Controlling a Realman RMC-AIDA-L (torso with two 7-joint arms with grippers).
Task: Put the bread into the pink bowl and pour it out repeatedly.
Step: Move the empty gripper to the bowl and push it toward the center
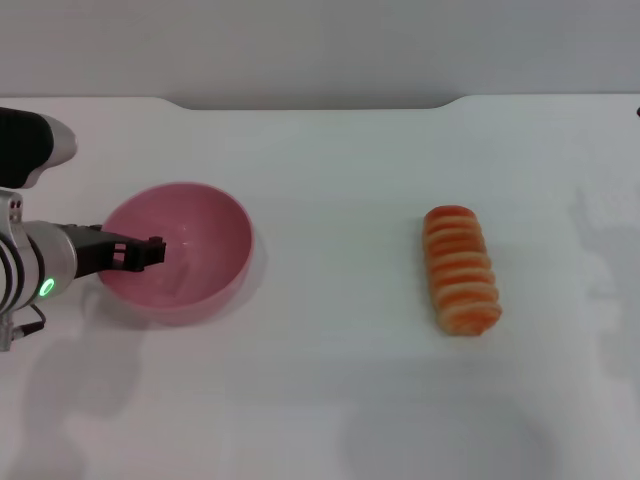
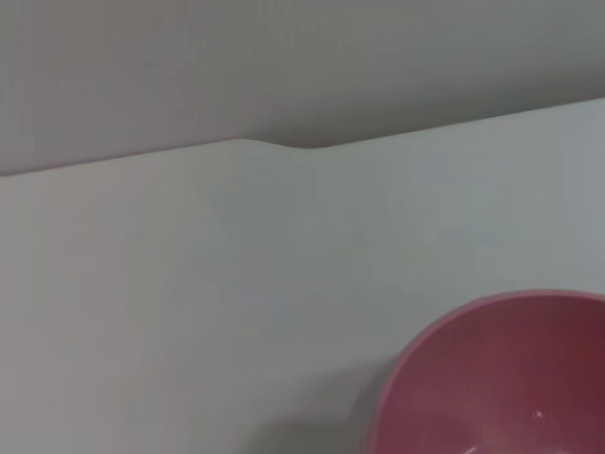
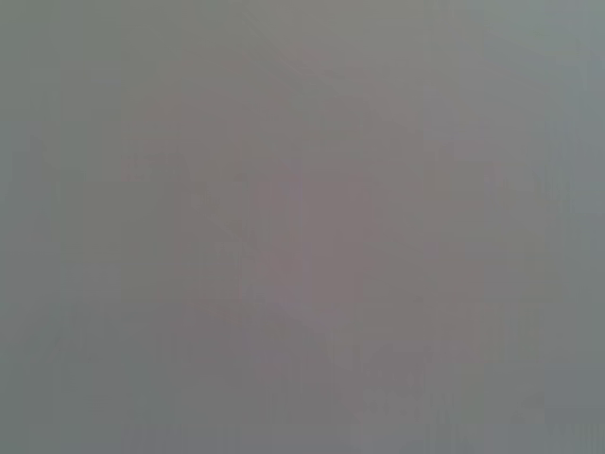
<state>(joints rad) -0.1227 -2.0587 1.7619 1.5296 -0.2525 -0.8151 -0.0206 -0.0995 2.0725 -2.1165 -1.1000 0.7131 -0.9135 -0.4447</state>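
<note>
Head view: left gripper [image 1: 155, 252] over pink bowl [image 1: 215, 215], finger gap unclear; bread [image 1: 460, 268] unseen by wrists.

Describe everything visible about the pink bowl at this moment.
The pink bowl is round, deep, glossy and plain, plastic by its look, with a smooth rim. It stands upright on the white table at the robot's left, and nothing shows inside it. The bread lies apart on the table to its right. The left gripper reaches over its left rim; whether it touches the bowl cannot be told.
</note>
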